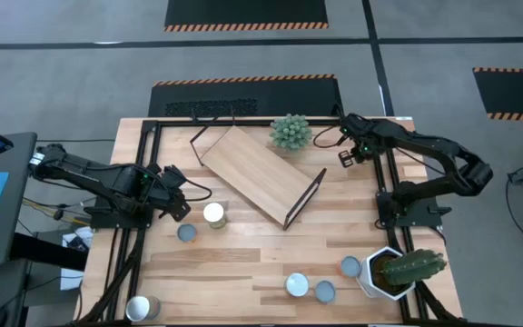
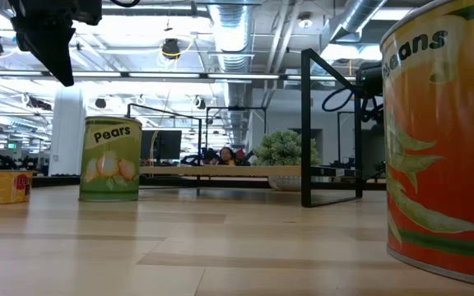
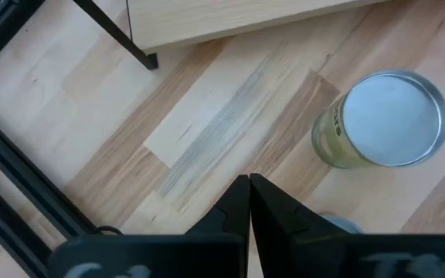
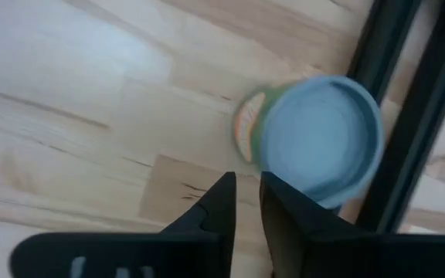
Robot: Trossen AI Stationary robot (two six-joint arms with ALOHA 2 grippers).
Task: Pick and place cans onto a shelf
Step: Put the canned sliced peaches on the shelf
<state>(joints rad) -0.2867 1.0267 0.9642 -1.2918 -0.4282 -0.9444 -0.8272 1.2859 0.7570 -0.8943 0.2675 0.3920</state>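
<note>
Hovering closed, left gripper (image 3: pixel 249 202) points near pears can (image 3: pixel 382 120).

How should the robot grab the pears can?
The pears can stands upright beside the left end effector. It is probably best taken from above, with the fingers closing across its round label wall just below the lid, since the curved sides are free.
</note>
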